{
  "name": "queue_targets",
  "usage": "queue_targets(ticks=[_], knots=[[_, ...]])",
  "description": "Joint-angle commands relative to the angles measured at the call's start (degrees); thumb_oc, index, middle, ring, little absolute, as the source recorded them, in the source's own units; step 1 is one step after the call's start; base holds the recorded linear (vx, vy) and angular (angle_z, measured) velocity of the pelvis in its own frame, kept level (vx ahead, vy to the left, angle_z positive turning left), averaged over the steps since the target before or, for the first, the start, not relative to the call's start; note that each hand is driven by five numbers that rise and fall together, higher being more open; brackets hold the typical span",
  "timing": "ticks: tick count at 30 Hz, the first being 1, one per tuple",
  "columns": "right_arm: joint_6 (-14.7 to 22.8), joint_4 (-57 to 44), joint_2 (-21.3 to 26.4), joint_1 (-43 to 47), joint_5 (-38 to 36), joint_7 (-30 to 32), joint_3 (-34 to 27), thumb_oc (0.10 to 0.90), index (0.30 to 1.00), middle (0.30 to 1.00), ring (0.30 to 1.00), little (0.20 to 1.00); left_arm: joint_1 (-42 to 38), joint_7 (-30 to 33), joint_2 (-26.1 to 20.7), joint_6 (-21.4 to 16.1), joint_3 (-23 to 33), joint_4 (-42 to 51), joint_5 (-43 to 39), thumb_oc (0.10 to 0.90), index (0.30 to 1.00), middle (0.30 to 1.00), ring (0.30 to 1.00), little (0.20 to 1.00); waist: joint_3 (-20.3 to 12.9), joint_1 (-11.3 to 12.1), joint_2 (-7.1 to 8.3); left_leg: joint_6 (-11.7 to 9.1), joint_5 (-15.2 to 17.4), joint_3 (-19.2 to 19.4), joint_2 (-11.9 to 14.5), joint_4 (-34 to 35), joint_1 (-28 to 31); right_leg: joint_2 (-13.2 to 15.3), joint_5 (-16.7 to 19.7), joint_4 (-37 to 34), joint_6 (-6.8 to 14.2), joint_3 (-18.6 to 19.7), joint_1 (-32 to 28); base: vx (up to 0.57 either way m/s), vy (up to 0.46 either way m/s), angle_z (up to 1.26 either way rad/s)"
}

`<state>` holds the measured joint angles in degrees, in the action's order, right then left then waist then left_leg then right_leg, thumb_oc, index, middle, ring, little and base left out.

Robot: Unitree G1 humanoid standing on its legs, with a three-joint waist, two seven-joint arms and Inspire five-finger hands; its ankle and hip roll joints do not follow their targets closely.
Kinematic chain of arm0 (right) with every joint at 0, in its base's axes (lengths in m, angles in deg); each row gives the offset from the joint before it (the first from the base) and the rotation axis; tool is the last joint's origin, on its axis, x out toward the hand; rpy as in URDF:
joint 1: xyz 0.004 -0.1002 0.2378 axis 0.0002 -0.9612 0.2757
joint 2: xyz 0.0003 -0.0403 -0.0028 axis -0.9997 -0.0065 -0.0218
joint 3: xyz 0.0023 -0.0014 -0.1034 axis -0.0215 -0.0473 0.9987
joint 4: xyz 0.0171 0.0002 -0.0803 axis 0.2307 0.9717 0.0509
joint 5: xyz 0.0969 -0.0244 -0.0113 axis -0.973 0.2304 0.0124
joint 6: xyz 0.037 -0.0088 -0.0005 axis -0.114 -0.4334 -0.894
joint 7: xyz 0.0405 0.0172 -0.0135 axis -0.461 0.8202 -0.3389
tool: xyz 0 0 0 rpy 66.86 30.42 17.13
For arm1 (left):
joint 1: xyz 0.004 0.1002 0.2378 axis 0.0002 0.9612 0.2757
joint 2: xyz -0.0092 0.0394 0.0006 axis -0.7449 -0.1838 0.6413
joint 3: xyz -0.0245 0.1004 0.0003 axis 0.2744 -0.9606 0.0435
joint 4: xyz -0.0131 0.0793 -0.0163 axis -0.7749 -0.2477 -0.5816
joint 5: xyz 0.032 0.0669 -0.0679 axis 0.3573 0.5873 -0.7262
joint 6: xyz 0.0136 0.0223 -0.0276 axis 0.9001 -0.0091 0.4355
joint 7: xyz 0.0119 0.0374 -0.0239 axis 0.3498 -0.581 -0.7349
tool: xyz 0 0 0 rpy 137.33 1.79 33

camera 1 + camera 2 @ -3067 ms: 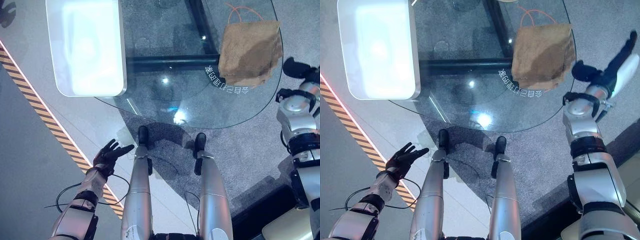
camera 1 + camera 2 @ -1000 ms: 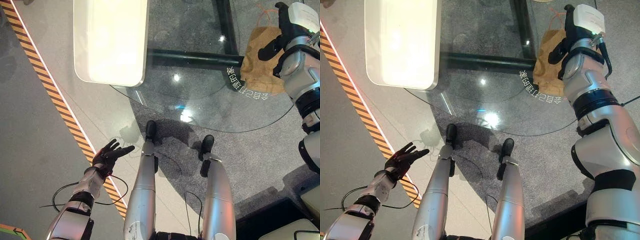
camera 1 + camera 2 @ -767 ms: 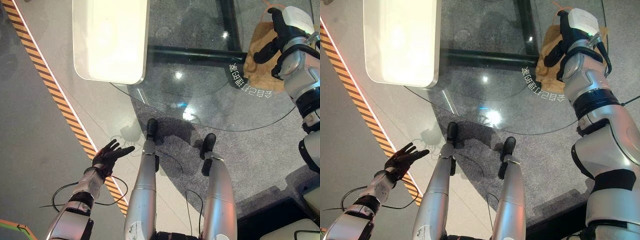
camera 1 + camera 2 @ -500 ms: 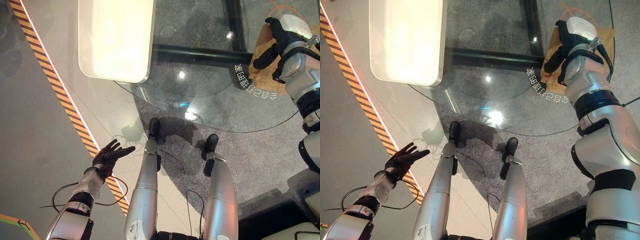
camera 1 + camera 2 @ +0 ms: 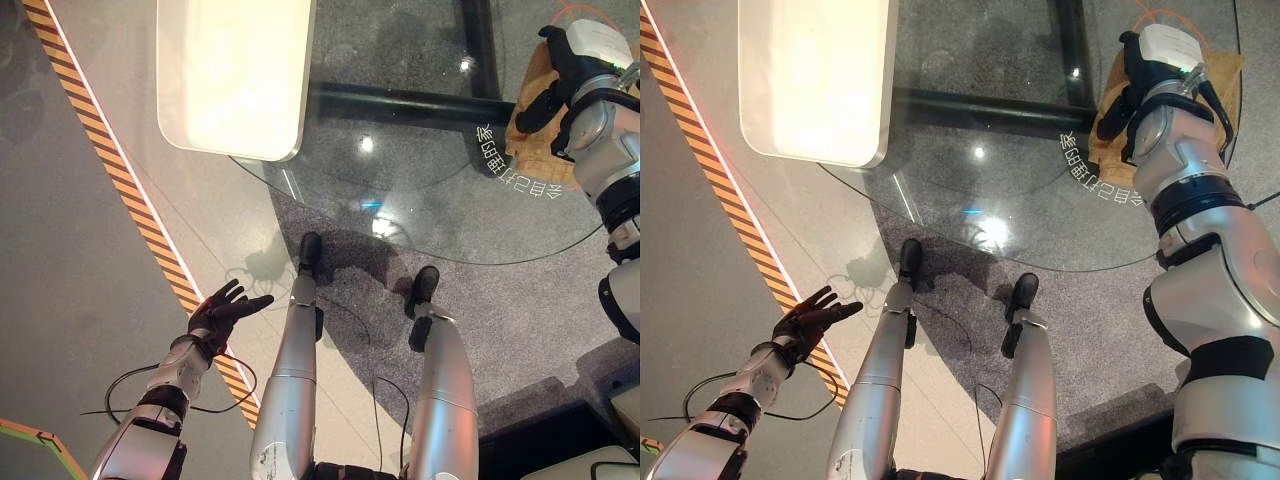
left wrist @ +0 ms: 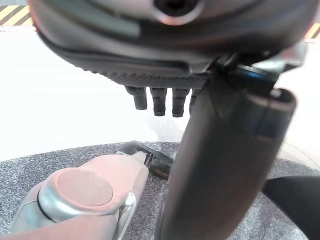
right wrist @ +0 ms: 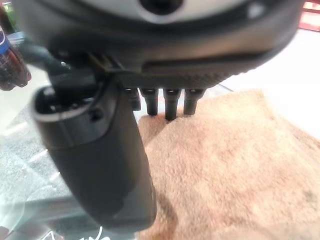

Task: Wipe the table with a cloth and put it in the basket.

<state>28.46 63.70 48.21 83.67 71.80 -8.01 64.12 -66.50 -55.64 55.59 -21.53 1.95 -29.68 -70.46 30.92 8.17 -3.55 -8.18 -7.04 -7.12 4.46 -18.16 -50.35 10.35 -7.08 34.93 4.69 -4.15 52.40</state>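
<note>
**Right hand now over the cloth**

While the left hand (image 5: 225, 312) hangs low above the floor (image 5: 70, 250) as before, fingers spread wide, the white tray (image 5: 232, 70) sits empty on the glass desk (image 5: 420, 190). At the desk's right edge, the right hand (image 5: 1132, 80) has come over the tan cloth (image 7: 235, 170), fingers straight, gripping nothing.

Grey floor (image 5: 70, 230) with striped tape (image 5: 140, 225), speckled carpet (image 5: 520, 310).

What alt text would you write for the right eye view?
The robot's right hand is over a tan cloth at the far right of a round glass table. Its left hand hangs open over the floor.
</note>
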Motion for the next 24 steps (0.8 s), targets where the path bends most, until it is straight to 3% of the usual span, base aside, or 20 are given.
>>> queue_targets(ticks=[1, 24], knots=[[-2.5, 1.8, 4.5, 8.6, 4.9, 4.7, 4.3, 0.800, 0.900, 0.900, 0.900, 0.900, 4.2, -0.6, -3.8, -1.1, 0.3, 0.1, 0.4, 0.800, 0.900, 0.900, 0.900, 0.900, -1.1, 0.3, -1.36, 6.4, 6.1, 3.6, -5.7, -5.1, -1.9, -3.4, 2.8, -4.1, -2.6, -5.5, 0.6, 0.00, 0.000, 0.00], [-7.1, 4.4, 6.6, 10.8, 8.7, 4.3, 8.8, 0.800, 0.900, 0.900, 0.900, 0.900, 4.1, -1.6, -5.8, -0.2, 0.1, 0.6, -0.6, 0.800, 0.900, 0.900, 0.900, 0.900, -1.1, 0.2, -1.11, 6.4, 6.0, 3.4, -5.6, -5.3, -3.0, -3.6, 3.3, -4.3, -2.6, -5.4, 1.5, 0.00, 0.000, 0.00]])
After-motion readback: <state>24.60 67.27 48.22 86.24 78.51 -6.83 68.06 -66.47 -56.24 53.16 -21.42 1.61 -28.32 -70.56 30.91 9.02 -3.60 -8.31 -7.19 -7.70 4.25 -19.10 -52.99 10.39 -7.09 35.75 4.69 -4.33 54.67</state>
